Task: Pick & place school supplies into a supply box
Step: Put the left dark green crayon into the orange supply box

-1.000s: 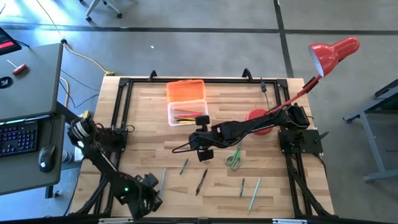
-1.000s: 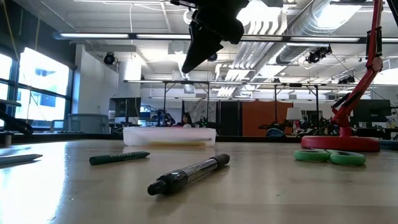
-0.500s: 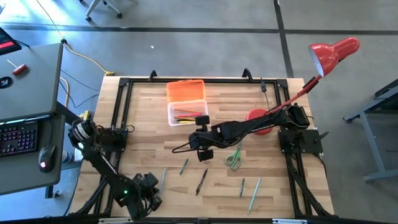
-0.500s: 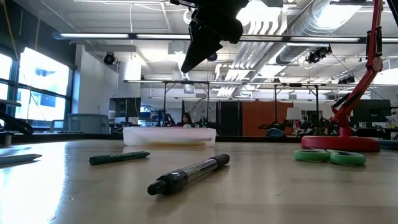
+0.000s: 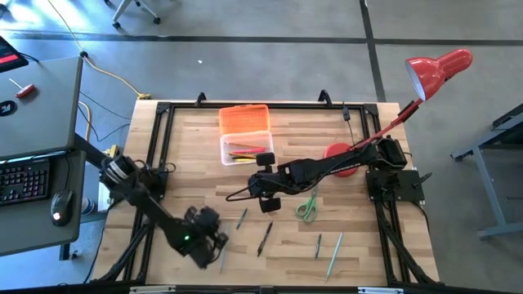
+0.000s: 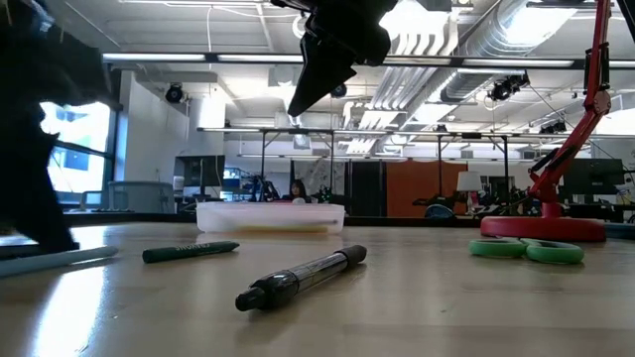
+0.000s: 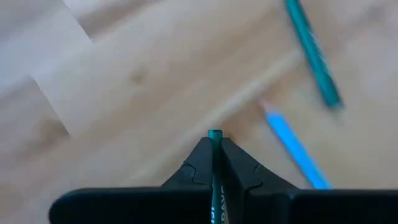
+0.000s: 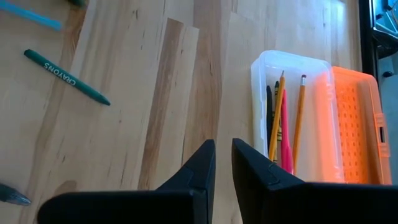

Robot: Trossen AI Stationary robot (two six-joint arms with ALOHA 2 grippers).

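My left gripper (image 5: pixel 216 238) stands low over the near left part of the table, shut, with a thin teal stick (image 7: pixel 214 134) between its fingertips. A light blue pencil (image 7: pixel 295 149) and a green crayon (image 5: pixel 242 218) lie flat beside it. My right gripper (image 5: pixel 268 204) hangs high over the table's middle, its fingers (image 8: pixel 205 163) a narrow gap apart with nothing between. Beyond it the clear supply box (image 5: pixel 243 149) rests on the table with pencils inside, its orange lid (image 5: pixel 243 120) folded back. A black pen (image 5: pixel 265 237) and green scissors (image 5: pixel 307 208) lie loose. My left gripper has the thin teal stick between its two fingers, and the stick runs along them. Its round end (image 7: pixel 214 133) shows just past the fingertips. The fingers slant down toward the table. What the stick is, and its other end, cannot be seen.
A red desk lamp's base (image 5: pixel 341 159) stands at the right, behind my right arm. Two more pencils (image 5: pixel 332 255) lie near the front edge, right of the black pen. A black frame (image 5: pixel 163 147) borders the tabletop.
My left gripper has swung from the near left corner toward the table's right and far side, to the light blue pencil, and has turned. The pencil has slid a little toward the near edge. My left arm now fills the left of the low view.
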